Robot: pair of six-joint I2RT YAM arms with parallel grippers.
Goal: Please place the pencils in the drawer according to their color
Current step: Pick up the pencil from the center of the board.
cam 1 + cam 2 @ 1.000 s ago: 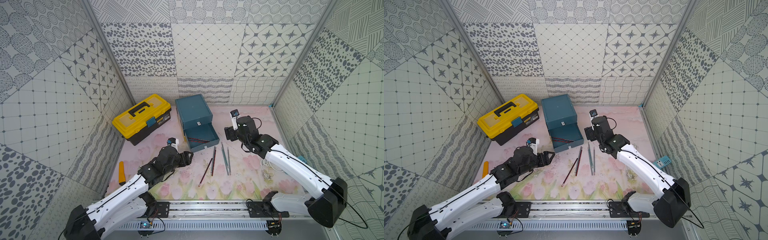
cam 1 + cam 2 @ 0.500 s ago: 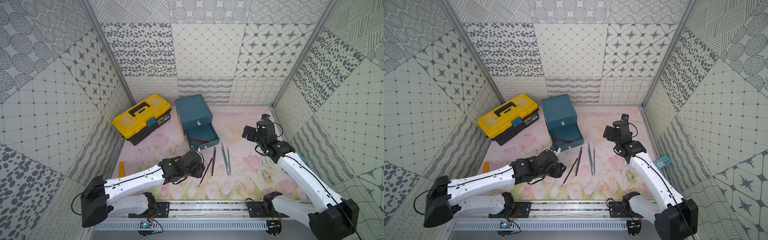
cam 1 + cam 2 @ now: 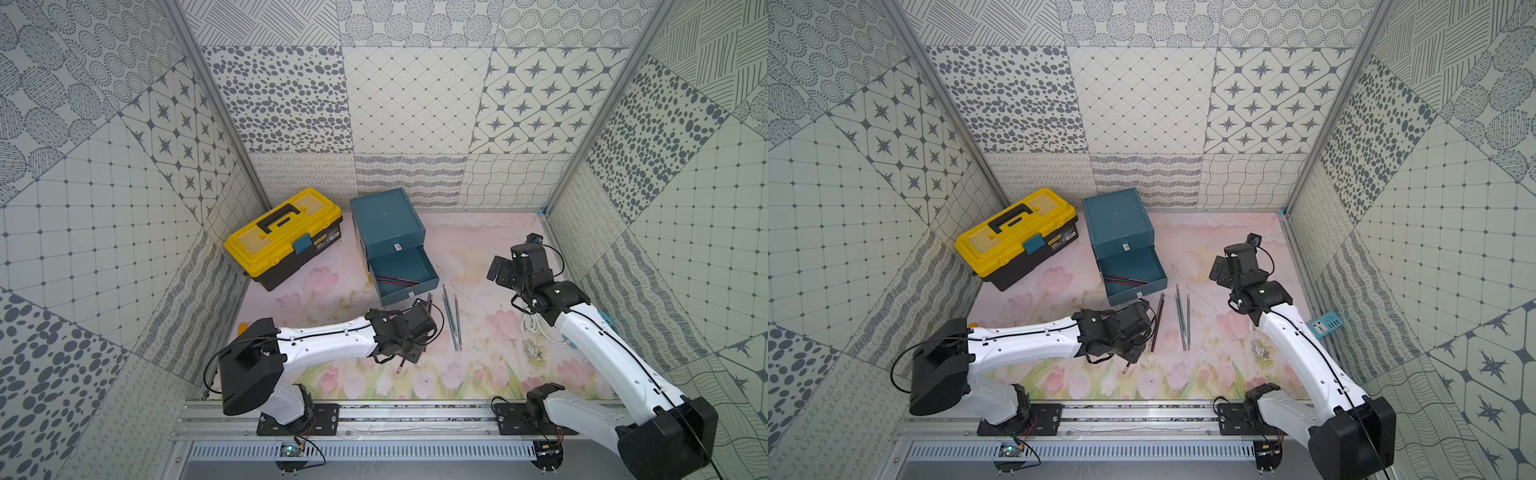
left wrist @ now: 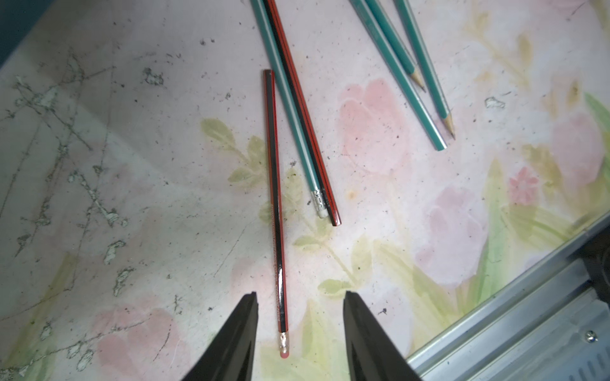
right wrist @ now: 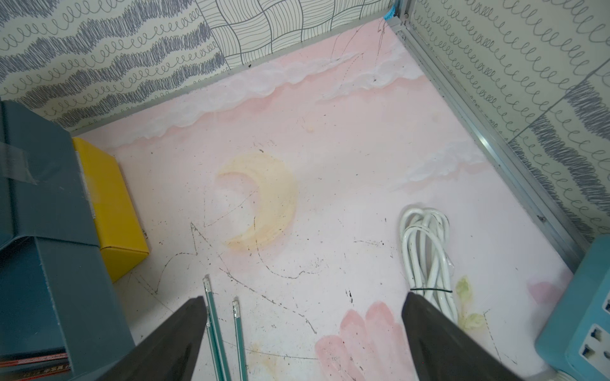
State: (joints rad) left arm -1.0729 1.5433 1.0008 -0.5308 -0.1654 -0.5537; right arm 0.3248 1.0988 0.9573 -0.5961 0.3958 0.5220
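The left claw (image 4: 299, 295) stands part open astride the eraser end of a red-black pencil (image 4: 275, 198), which lies flat on the mat (image 4: 132, 198) near the open drawer (image 3: 405, 272), touching neither jaw. The right claw (image 5: 303, 301) gapes wide and empty near the teal pencils (image 5: 239, 336).

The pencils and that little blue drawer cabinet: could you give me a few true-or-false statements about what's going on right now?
1. The drawer cabinet has its lower drawer pulled out, with red-and-black pencils inside. True.
2. The left gripper holds a teal pencil in the air. False: its jaws stand either side of a red-and-black pencil lying on the mat.
3. The right gripper is open and empty. True.
4. The yellow toolbox has its lid up. False: it is closed.
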